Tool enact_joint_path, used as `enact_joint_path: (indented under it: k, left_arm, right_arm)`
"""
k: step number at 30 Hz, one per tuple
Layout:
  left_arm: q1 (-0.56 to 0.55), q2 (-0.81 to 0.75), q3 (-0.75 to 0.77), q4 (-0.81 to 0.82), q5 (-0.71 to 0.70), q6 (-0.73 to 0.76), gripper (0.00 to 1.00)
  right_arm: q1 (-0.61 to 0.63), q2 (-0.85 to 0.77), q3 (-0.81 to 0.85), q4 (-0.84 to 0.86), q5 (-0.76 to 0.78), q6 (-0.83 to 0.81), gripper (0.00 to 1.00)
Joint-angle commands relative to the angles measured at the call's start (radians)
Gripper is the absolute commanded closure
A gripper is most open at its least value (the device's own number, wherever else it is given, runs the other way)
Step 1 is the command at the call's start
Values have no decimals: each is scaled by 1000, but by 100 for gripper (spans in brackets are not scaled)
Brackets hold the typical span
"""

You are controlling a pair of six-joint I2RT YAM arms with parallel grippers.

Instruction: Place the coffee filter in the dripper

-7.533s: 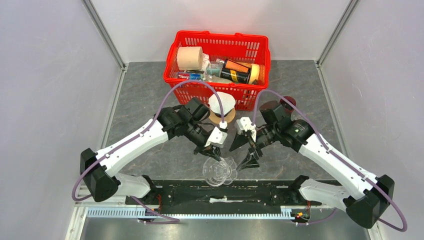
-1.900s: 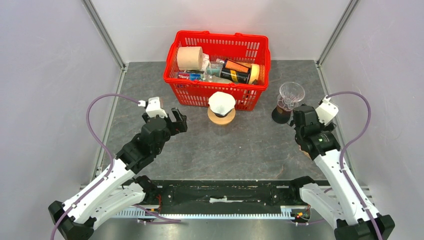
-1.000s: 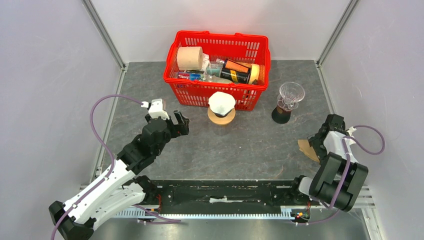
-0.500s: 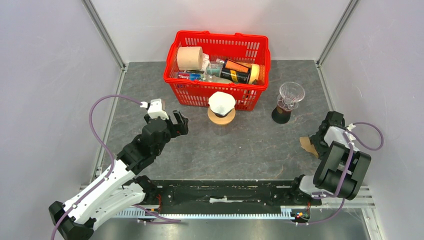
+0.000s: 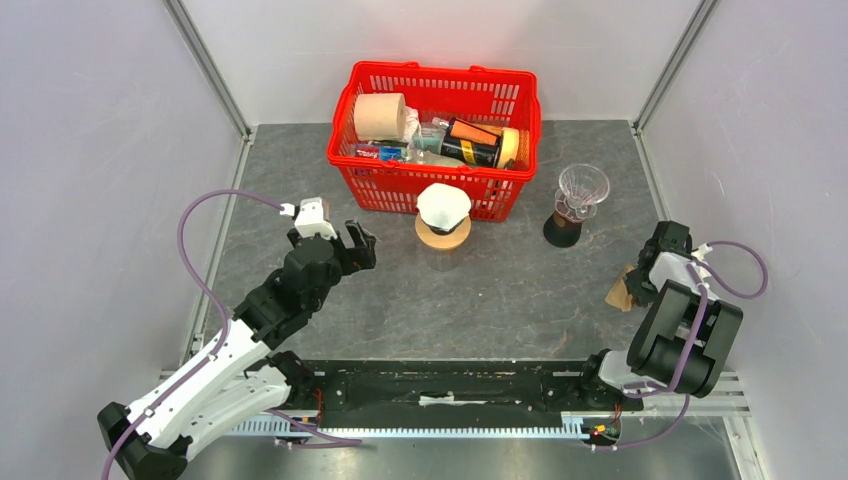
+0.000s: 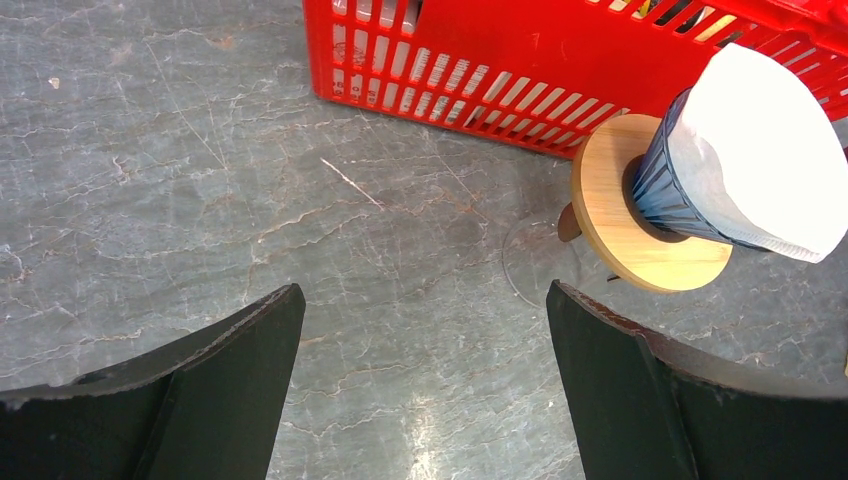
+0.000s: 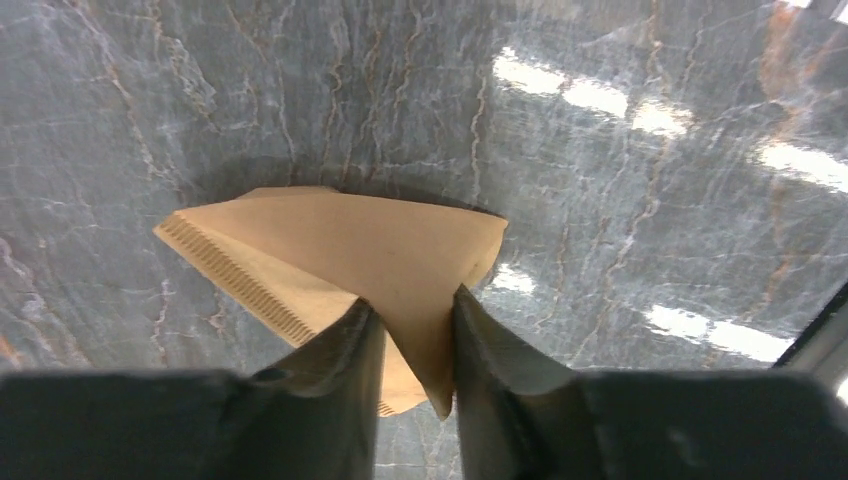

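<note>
Jaws on the right pinch a tan, crimp-edged paper filter (image 7: 340, 250) while left jaws gape.

A robot lab's test cell: plain grey walls (image 5: 90, 150) on aluminium posts (image 5: 205, 65) enclose a stone-patterned counter (image 5: 500, 290), with two arms (image 5: 250, 320) bolted to a black rail (image 5: 440, 385) and a red basket (image 5: 436, 75) of assorted props.

Tabletop (image 5: 480, 290) grey, pale marble veining. Basket (image 5: 400, 185) red. Coffee filter (image 7: 340, 250) tan, crimped stripe along edge. Fingers (image 7: 330, 390) black. Dripper (image 5: 583, 185) clear, dark base. Ribbed cone (image 6: 665, 180) blue, white paper (image 6: 765, 160).
</note>
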Motion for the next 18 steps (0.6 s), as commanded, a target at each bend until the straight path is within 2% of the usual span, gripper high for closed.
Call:
enact_joint_path:
  k: [1, 7, 14, 18]
  left_arm:
    - [4, -6, 0, 15, -33, 11, 2]
    - [5, -1, 3, 10, -37, 11, 2]
    - [4, -3, 4, 17, -21, 9, 3]
    - [5, -1, 7, 19, -1, 9, 2]
  right_arm:
    - [-1, 35, -39, 36, -90, 16, 72]
    - [-1, -40, -56, 55, -99, 1, 94]
    - [-1, -276, 33, -59, -138, -17, 94]
    - [1, -401, 160, -140, -224, -57, 94]
